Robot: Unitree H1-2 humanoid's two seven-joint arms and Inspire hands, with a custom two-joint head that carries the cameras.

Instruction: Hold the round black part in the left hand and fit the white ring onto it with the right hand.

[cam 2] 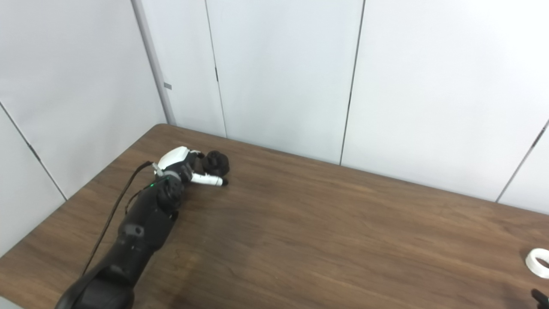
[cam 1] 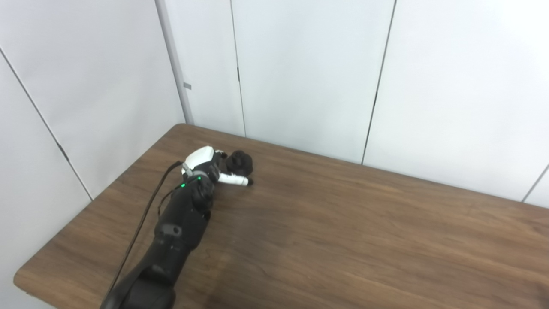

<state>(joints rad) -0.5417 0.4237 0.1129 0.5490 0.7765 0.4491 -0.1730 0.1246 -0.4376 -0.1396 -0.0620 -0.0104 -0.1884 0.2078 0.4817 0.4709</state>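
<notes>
Ring (cam 2: 538,260) lies by table (cam 2: 321,240) edge, far from left hand (cam 2: 188,168).

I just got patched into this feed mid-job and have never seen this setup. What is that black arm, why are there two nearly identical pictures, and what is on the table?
Both pictures come from two cameras side by side on a humanoid robot's head, so they show one scene from places slightly apart. The black arm from the bottom left is the robot's left arm. Its white-and-black left hand is at the round black part near the far left of the brown table, fingers around it; whether the grip is firm cannot be seen. The white ring lies at the table's right edge, visible only in the right eye view. The right hand is not clearly in view; only a dark tip shows at the bottom right corner.
</notes>
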